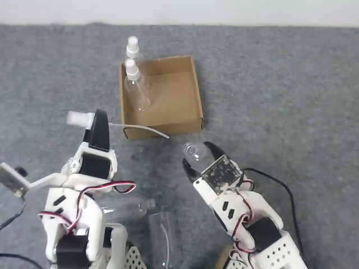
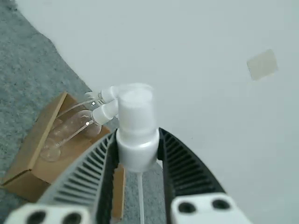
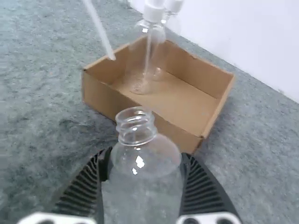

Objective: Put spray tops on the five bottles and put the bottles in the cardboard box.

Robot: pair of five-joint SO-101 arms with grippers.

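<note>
Capping step, seemingly: left claw [image 2: 138,142] clamps white plastic spray top [image 2: 136,116], right claw [image 3: 145,159] clamps clear uncapped bottle [image 3: 141,179]; next needs tube-to-neck alignment.

Left gripper [image 2: 137,136] and right gripper [image 3: 145,158] each grip tight.

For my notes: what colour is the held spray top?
White spray top; left wrist view shows it best.

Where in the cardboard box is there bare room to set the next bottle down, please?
The brown cardboard box has bare floor across its middle and right side, bordered by the right and near walls. Its far-left corner is crowded: two clear plastic bottles with white spray tops stand there. Grey carpet right of it is free.
</note>
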